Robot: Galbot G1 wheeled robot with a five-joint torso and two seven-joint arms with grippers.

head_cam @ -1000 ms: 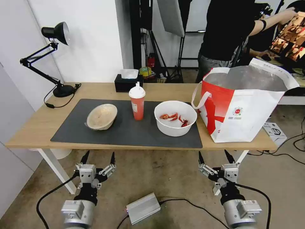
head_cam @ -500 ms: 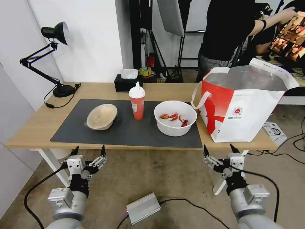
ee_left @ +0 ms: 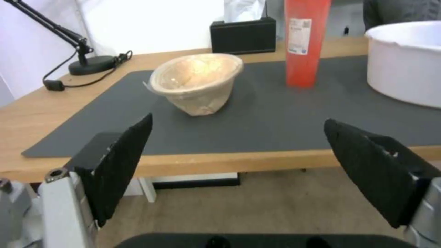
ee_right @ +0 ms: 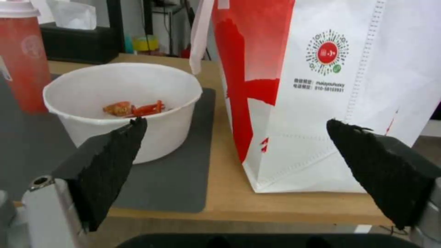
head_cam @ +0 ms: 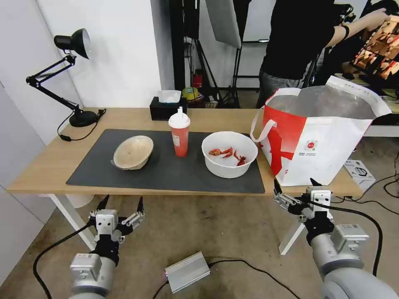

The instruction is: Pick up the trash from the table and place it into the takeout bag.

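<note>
Both end effectors hover in front of the table's (head_cam: 50, 166) near edge, spread wide and empty: left end effector (head_cam: 121, 202) in front of the beige bowl (head_cam: 133, 152), right end effector (head_cam: 296, 187) in front of the takeout bag. The red cup (head_cam: 179, 132) and white bowl (head_cam: 229, 154) stand between, on the mat.

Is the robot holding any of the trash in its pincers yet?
No, nothing is held. The left pincer and right pincer are both open and empty, at the front of the table, higher than its top.

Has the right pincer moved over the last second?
Yes. The right pincer has risen and shifted right, now in front of the takeout bag.
</note>
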